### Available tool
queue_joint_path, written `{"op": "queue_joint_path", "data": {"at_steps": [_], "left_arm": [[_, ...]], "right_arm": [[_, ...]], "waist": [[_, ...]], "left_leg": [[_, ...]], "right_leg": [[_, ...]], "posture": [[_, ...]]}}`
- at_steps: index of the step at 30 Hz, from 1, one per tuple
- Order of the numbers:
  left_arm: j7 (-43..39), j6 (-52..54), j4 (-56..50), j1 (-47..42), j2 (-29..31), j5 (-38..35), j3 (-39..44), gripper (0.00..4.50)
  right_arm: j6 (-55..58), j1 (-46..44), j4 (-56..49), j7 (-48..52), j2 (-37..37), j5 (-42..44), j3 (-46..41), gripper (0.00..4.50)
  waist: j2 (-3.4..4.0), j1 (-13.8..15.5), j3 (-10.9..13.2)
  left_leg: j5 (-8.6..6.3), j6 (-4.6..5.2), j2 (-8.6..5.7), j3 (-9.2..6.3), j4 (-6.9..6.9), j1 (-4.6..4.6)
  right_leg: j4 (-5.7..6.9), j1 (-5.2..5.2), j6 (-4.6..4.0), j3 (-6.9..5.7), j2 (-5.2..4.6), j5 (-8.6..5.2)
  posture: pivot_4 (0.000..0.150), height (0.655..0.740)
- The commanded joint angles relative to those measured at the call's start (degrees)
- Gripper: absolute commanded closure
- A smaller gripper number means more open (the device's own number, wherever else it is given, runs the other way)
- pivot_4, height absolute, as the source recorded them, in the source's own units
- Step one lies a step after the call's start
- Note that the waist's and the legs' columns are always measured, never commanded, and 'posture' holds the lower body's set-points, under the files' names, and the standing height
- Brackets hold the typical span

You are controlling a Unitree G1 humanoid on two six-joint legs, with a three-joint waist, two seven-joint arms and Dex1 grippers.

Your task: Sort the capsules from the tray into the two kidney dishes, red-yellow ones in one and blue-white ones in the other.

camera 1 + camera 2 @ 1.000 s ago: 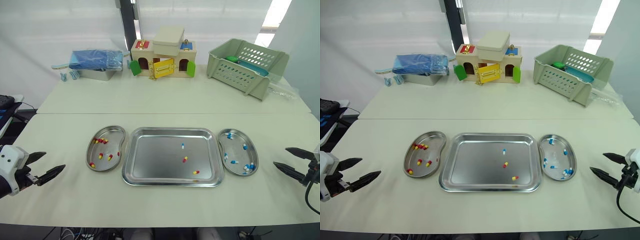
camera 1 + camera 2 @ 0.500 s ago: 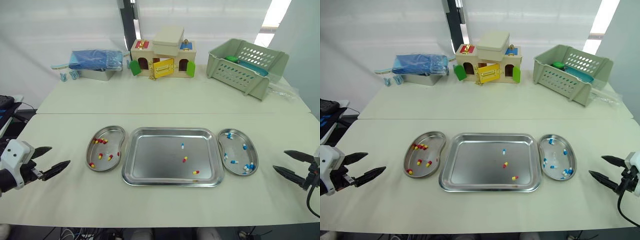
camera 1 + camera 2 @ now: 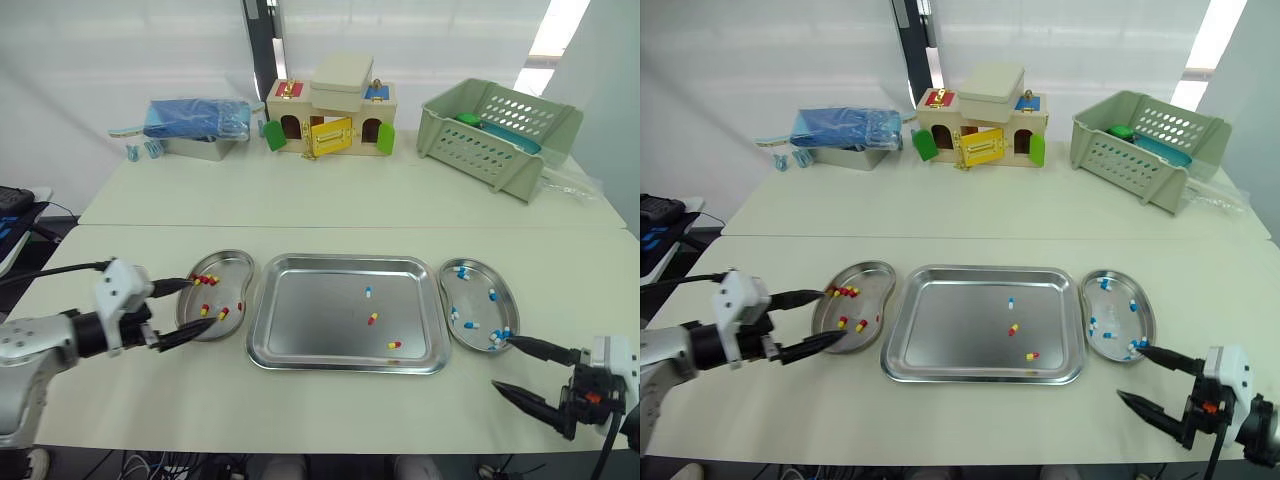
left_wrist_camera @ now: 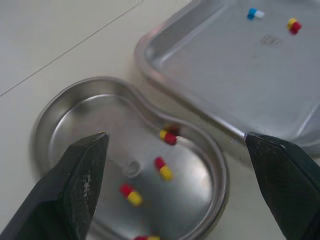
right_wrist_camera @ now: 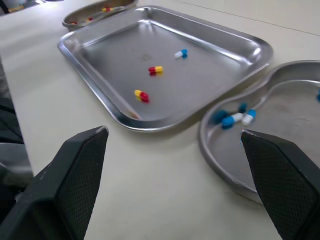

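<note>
The steel tray lies in the middle of the near table, holding one blue-white capsule and two red-yellow capsules. To its left, the left kidney dish holds several red-yellow capsules. To its right, the right kidney dish holds several blue-white capsules. My left gripper is open, its fingers spread over the left dish. My right gripper is open at the near end of the right dish, one fingertip at the rim.
On the far table stand a metal box with a blue bag, a toy house and a green basket. A seam runs between the two tables. Bare tabletop lies in front of the tray.
My left gripper has swung in from the table's left edge to over the left dish. My right gripper has come inward from the right edge to the right dish's near end.
</note>
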Motion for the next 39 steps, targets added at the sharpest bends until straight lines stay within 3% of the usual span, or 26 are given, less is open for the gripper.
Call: {"op": "queue_joint_path", "data": {"at_steps": [1,9,14,23,39], "left_arm": [[0.7,0.8,-3.6,-3.0,-2.7,0.1,-5.1,0.00],[0.5,4.3,-5.9,-12.8,-10.3,2.5,-19.4,0.00],[4.8,7.3,-4.8,-18.4,-13.0,9.2,-26.6,0.00],[6.7,4.6,1.0,-25.0,-20.1,16.6,-34.2,0.00],[6.7,10.2,4.6,-29.2,-25.9,21.5,-41.2,0.00]], "right_arm": [[-4.5,1.3,-4.4,-1.6,3.7,0.2,0.8,0.05],[-10.4,7.0,-6.6,-2.2,7.8,-3.3,4.8,0.05],[-12.0,9.1,-7.7,-4.6,9.6,-3.8,5.4,0.05],[-15.1,11.9,-8.1,-7.2,11.6,-5.5,7.6,0.05],[-18.6,14.4,-7.7,-10.2,12.4,-6.6,9.8,0.05]], "waist": [[0.00,0.0,0.0],[0.00,0.3,0.0],[0.01,0.2,0.0],[0.01,0.3,0.0],[0.02,0.3,0.0]], "left_leg": [[0.00,0.00,0.00,0.01,0.00,0.01],[0.02,-0.03,-0.03,0.00,0.11,0.04],[0.03,-0.03,-0.03,-0.01,0.12,0.09],[0.04,-0.05,-0.05,-0.03,0.14,0.07],[0.05,-0.07,-0.06,-0.05,0.16,0.07]], "right_leg": [[0.03,-0.01,0.00,0.01,0.00,0.00],[0.23,-0.02,0.00,0.02,0.00,0.00],[0.30,-0.01,-0.01,0.03,0.02,-0.02],[0.30,-0.01,-0.01,0.03,0.02,-0.02],[0.31,0.00,-0.01,0.02,0.02,-0.02]], "posture": [[0.150,0.7400],[0.150,0.7400],[0.150,0.7400],[0.150,0.7400],[0.150,0.7400]]}}
